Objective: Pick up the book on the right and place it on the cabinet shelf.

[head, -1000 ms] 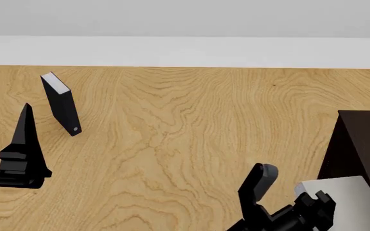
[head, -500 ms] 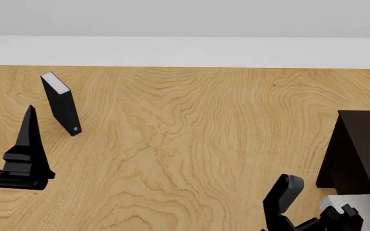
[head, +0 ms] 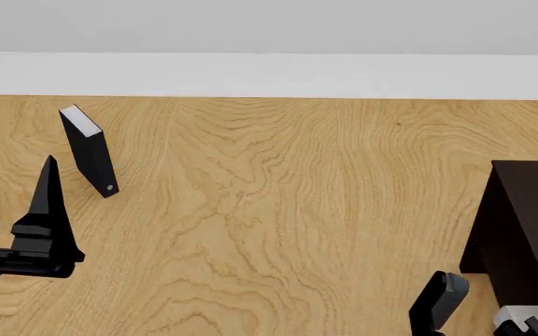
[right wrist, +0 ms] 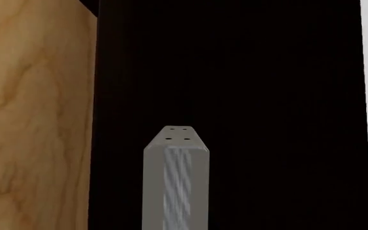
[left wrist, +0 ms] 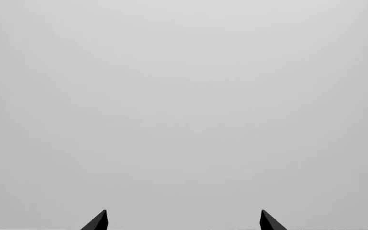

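On my head camera the wooden table (head: 279,210) fills most of the view, with a pale wall (head: 269,42) behind it. The dark, near-black cabinet (head: 526,224) stands at the right edge of the table. My right gripper (head: 479,318) sits low in the bottom right corner, just beside the cabinet's near front edge; I see one dark finger (head: 437,301) tilted up and a scrap of pale grey (head: 517,316) just to its right, next to black gripper parts. That scrap may be the light-grey book, but too little of it shows for me to be sure.

The right wrist camera looks into blackness, which is the cabinet (right wrist: 235,96) close up, with a strip of the table's wood (right wrist: 37,120) on one side. A light-grey finger (right wrist: 176,182) with small holes near its tip stands in front of the dark. Only that one finger shows there, so I cannot tell how far the right gripper is open or whether it grips anything.

My left gripper (head: 45,210) hovers over the table's left side, one pointed black finger aimed up. On the left wrist camera its two black fingertips (left wrist: 97,221) stand well apart with nothing between them, facing plain grey wall (left wrist: 184,96).

A slim black book (head: 90,152) stands tilted on the table, beyond the left gripper.
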